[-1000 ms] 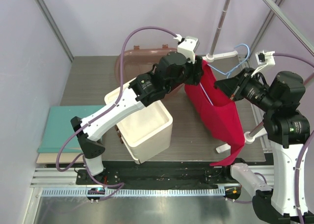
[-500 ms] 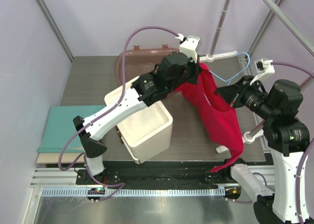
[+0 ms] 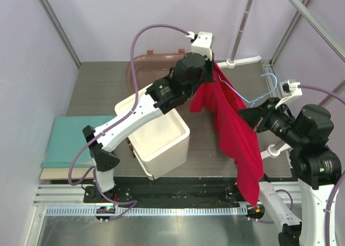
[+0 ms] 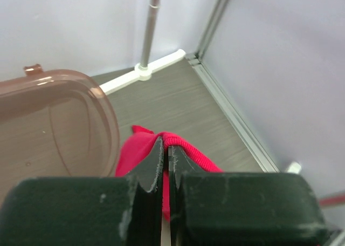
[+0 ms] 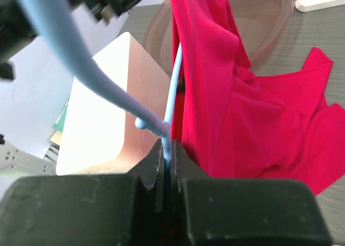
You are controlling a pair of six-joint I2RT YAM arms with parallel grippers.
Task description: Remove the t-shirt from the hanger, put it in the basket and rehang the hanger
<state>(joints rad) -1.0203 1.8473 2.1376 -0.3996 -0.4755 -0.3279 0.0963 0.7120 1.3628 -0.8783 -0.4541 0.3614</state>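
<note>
The red t-shirt point(image 3: 232, 132) hangs stretched in the air between my two grippers, its lower end drooping to the table's front edge. My left gripper point(image 3: 211, 73) is shut on the shirt's ribbed collar point(image 4: 186, 147), high above the table. The light-blue wire hanger point(image 3: 253, 99) sticks out of the shirt to the right, hook toward the right wall. My right gripper point(image 3: 252, 116) is shut on the hanger wire point(image 5: 171, 103), with the red cloth point(image 5: 253, 116) right beside the jaws.
A white box point(image 3: 161, 132) stands under the left arm. A brown translucent lid point(image 3: 141, 68) lies behind it. A grey pole on a white base point(image 3: 240, 33) stands at the back. A teal board point(image 3: 67, 141) lies at the left edge.
My left gripper has pulled the collar toward the back. My right gripper has drawn the hanger down and toward the front. The shirt is pulled out longer, and more hanger wire shows.
</note>
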